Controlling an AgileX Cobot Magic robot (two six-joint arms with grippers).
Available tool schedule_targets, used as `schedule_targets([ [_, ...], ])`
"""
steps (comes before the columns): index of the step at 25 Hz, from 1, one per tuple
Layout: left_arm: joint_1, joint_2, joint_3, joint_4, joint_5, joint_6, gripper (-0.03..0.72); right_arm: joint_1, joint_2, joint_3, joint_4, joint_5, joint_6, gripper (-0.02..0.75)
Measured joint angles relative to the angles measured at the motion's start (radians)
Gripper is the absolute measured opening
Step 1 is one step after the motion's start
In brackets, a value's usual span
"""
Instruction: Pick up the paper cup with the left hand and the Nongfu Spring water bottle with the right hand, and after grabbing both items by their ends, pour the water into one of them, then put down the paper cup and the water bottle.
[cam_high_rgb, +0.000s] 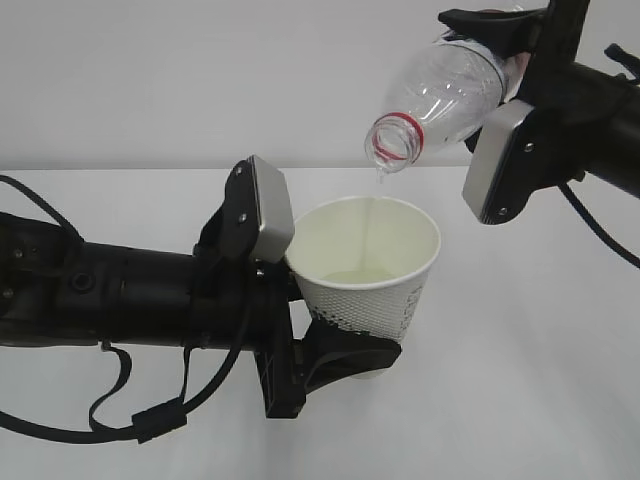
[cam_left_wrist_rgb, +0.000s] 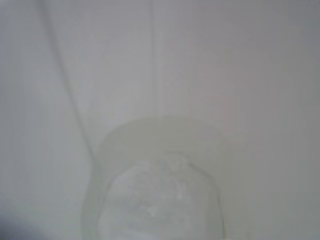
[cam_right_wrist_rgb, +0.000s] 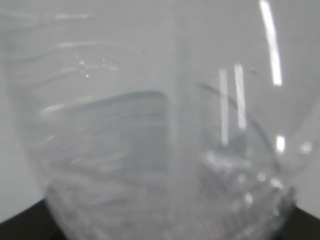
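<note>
exterior view: left pincer (cam_high_rgb: 335, 345) comes in from the left, jaws pinching the paper cup (cam_high_rgb: 368, 268) low on its wall near the base. cup held upright, clear of the white surface (cam_high_rgb: 520, 380), mouth open upward, cream inside. a dark printed patch shows on its lower side, partly hidden by the black jaw.

right pincer (cam_high_rgb: 500, 60) enters from upper right, jaws clamped on the rear body of the nongfu spring water bottle (cam_high_rgb: 440, 90). bottle tilted steeply, neck down and to the left, capless, red neck ring lowest. its mouth hangs above the cup's rim, slightly right of centre, not touching it.

water (cam_high_rgb: 372, 225): thin clear stream falls from the bottle mouth into the cup; a pale pool lies at the cup bottom.

left wrist view: mostly a blurred white wall of the cup; a rounded pale shape low in frame, cannot tell what it is. jaws not visible here.

right wrist view: filled by the clear ribbed bottle wall with bright glare streaks; dark edges at the bottom corners.
</note>
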Motion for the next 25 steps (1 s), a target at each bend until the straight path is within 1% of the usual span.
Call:
schedule_targets([
  [25,0.000,0.000,0.000,0.000,0.002,0.000,0.507,0.000,0.000,0.000,0.000,0.000,-0.015,0.477],
])
